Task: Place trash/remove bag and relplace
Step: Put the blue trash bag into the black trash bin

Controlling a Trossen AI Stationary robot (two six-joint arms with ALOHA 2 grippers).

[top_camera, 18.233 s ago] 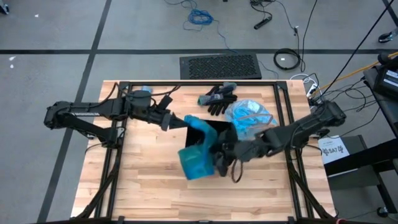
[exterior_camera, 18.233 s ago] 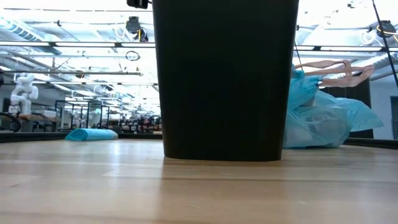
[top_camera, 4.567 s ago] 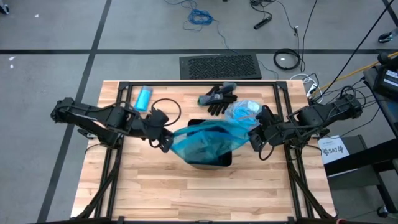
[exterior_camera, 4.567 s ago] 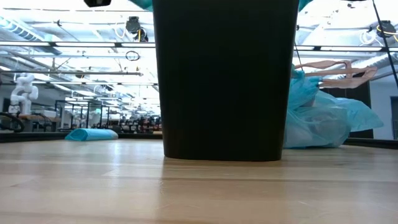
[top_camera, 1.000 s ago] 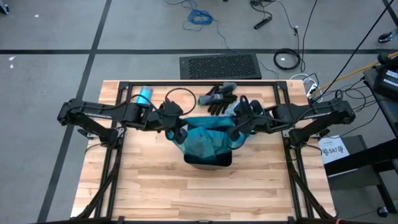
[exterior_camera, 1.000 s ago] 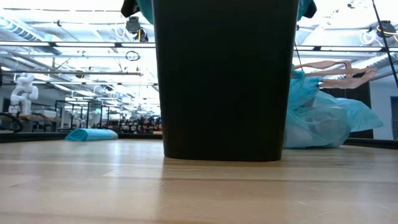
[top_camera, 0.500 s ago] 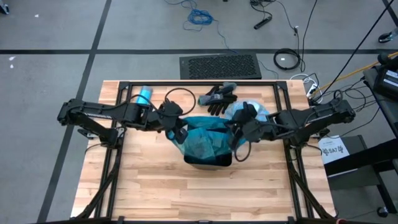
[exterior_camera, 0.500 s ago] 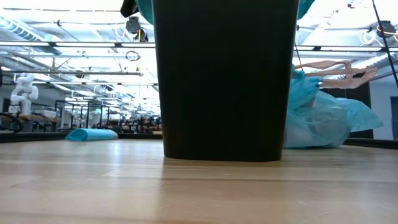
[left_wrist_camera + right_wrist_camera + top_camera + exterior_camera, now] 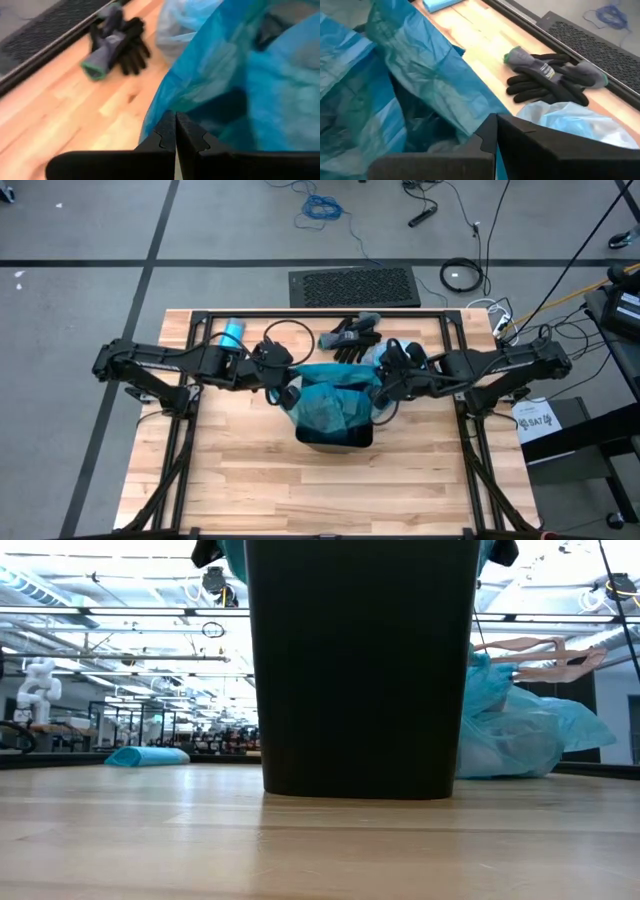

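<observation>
Leftmost, a folded blue bag (image 9: 231,334) lies spare at the table's (image 9: 240,480) far edge. Next, the left gripper (image 9: 287,393) is clenched on the liner's (image 9: 330,405) left hem over the black bin (image 9: 360,670). Across it, the right gripper (image 9: 378,397) pinches the opposite hem, fingers closed. Gloves (image 9: 352,338) and a filled bag (image 9: 525,735) lie behind. Likely thin, slippery and light, the liner is best gripped at the hem and stretched over the rim

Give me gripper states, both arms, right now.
Left gripper: shut on the blue bag, at the black bin's left rim.
Right gripper: shut on the blue bag, at the right rim.
</observation>
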